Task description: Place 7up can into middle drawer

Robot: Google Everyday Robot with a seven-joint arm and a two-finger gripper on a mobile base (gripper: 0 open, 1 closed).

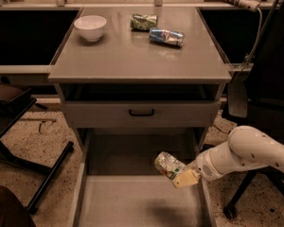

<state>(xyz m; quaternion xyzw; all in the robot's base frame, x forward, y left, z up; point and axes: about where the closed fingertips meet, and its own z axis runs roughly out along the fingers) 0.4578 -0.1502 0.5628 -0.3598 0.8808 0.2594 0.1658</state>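
Lower right, my pincer [180, 175] pinches the tilted 7up can [167, 164] over the middle drawer [128, 205]; likely light, dentable, slick, so I grip its body gently.

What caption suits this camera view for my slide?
The robot hand holds the 7up can, tilted, just above the right side of the open middle drawer.

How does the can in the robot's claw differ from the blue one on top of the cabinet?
The 7up can is pale green and white; the blue can is blue. The 7up can is held tilted in the claw over the open drawer; the blue can lies on its side on the cabinet top. Both are small drink cans.
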